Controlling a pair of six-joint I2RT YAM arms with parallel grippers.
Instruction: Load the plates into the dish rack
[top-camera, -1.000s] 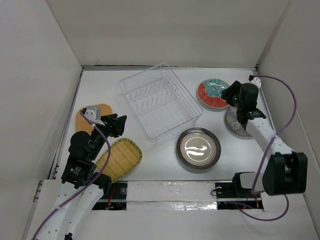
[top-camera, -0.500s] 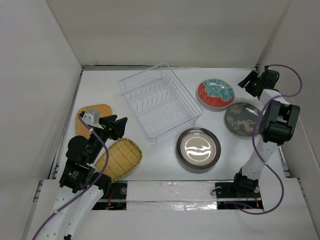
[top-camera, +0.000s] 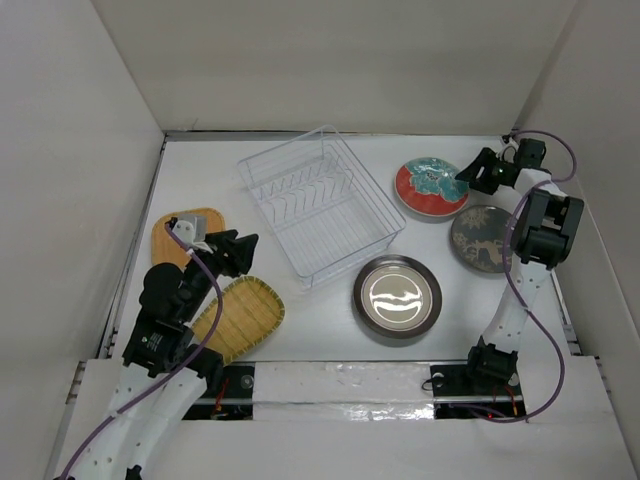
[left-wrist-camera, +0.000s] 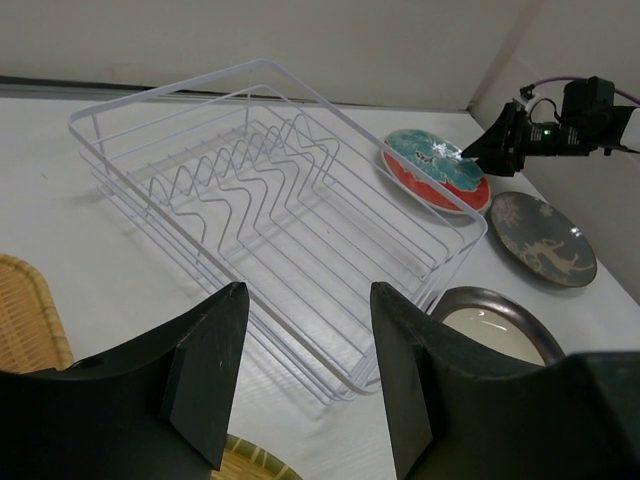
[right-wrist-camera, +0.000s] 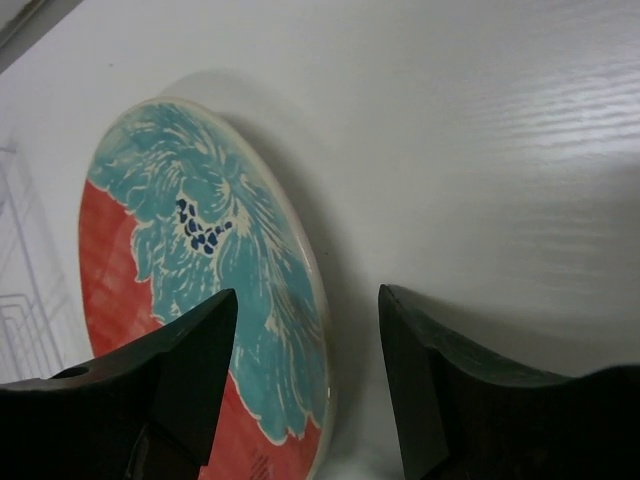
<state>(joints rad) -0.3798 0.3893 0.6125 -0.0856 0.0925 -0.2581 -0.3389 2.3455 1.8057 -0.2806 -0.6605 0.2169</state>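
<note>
Right gripper (top-camera: 472, 176): it has swung off the grey deer plate (top-camera: 484, 238) and come down at the right edge of the red-and-teal plate (top-camera: 428, 186), upper right of frame. Its jaws stand open astride the rim, nothing gripped.

Left gripper (top-camera: 245, 252): barely moved, jaws open and empty, left of the dish rack (top-camera: 340, 235).

The rack at upper centre holds no plates. All five lie flat on the tabletop. Judgement: the first pickup is imminent.
</note>
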